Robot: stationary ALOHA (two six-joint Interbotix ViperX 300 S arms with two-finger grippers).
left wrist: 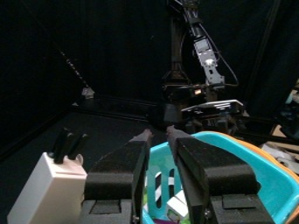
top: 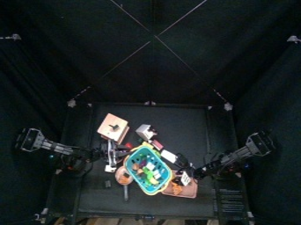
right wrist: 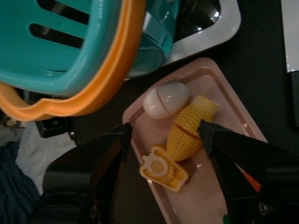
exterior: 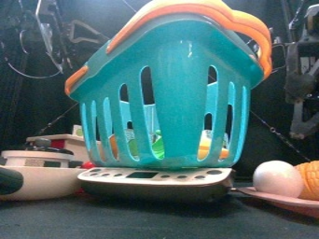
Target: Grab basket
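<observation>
The basket (exterior: 169, 93) is teal with an orange rim and small colourful pieces inside. It stands near the table's front in the top view (top: 147, 169), resting tilted on a flat grey device (exterior: 156, 182). My left gripper (left wrist: 162, 144) is at the basket's left rim (left wrist: 251, 166); its jaws stand close together with the teal wall between them. It also shows in the top view (top: 118, 165). My right gripper (right wrist: 167, 131) is open beside the basket (right wrist: 70, 52), above a pink plate (right wrist: 228, 114), and shows right of the basket in the top view (top: 188, 176).
The pink plate carries a white egg (right wrist: 172, 96) and a corn cob (right wrist: 193, 127); both show in the front view (exterior: 274, 175). A tan square board (top: 113, 126) lies behind the basket. A white bowl (exterior: 37, 173) sits at the front left. A white block (left wrist: 52, 179) stands by the left gripper.
</observation>
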